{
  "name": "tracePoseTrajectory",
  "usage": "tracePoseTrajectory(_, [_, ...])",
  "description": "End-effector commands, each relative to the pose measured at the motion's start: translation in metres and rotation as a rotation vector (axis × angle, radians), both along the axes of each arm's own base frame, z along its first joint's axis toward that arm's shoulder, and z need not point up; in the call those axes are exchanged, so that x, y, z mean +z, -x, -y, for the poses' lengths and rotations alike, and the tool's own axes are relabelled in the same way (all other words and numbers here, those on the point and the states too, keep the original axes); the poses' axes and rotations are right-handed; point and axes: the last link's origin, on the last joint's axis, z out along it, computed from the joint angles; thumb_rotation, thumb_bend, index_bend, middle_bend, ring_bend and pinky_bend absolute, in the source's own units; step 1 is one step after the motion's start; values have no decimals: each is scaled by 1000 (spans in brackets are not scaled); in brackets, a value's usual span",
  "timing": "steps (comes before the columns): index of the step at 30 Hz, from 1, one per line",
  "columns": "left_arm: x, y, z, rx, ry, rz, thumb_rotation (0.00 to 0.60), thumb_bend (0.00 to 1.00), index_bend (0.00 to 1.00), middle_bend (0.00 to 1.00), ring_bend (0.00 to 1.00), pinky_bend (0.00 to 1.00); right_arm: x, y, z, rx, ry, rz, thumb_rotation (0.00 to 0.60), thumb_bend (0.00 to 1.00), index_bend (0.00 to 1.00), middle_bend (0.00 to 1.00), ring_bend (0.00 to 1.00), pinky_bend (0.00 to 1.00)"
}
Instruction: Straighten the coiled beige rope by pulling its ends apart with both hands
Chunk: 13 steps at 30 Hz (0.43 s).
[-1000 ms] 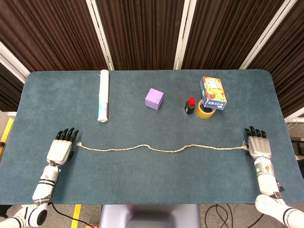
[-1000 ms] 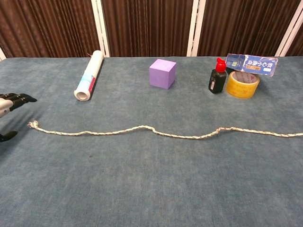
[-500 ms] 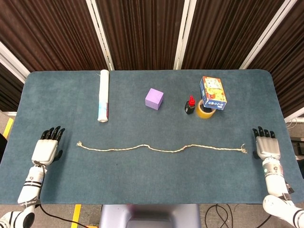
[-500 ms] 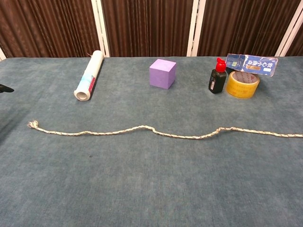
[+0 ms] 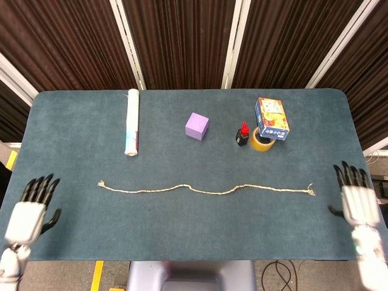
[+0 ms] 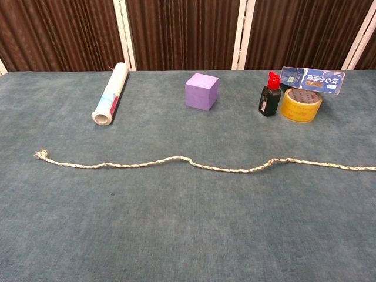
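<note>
The beige rope (image 5: 206, 190) lies stretched across the blue table from left to right, with slight waves near its middle. The chest view shows the same rope (image 6: 194, 164), its frayed left end lying free. My left hand (image 5: 30, 209) is at the table's left front edge, fingers spread, holding nothing, well away from the rope's left end. At the right front edge my right hand (image 5: 356, 199) is also spread and holds nothing, a short way right of the rope's right end. Neither hand shows in the chest view.
Along the far half of the table (image 5: 73, 127) stand a rolled white paper tube (image 5: 131, 121), a purple cube (image 5: 196, 126), a small black bottle with a red cap (image 5: 242, 134), a yellow tape roll (image 5: 262, 142) and a blue box (image 5: 271, 118) on it.
Both hands have let go of the rope ends and drawn outward and toward the table's front edge. The left hand has left the chest view. The rope has stayed put.
</note>
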Motion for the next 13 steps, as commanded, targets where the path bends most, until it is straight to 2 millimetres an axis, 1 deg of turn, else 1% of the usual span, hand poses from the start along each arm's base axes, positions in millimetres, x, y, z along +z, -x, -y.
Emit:
tracePoseTrajectory(1, [23, 5, 46, -13, -20, 8, 600, 384, 0, 0, 0, 77, 27, 7, -70, -73, 24, -1, 600, 229, 0, 0, 0, 0])
tracePoseTrajectory(2, [24, 5, 48, -14, -18, 11, 600, 383, 0, 0, 0, 76, 30, 7, -73, -80, 15, -7, 600, 229, 0, 0, 0, 0])
tracePoseTrajectory(5, [26, 8, 49, -10, 0, 10, 600, 381, 0, 0, 0, 76, 40, 8, -73, -100, 35, 32, 600, 229, 0, 0, 0, 0])
tracePoseTrajectory(13, [23, 9, 45, -5, 12, 5, 600, 382, 0, 0, 0, 76, 43, 0, -81, -57, 15, 32, 600, 229, 0, 0, 0, 0])
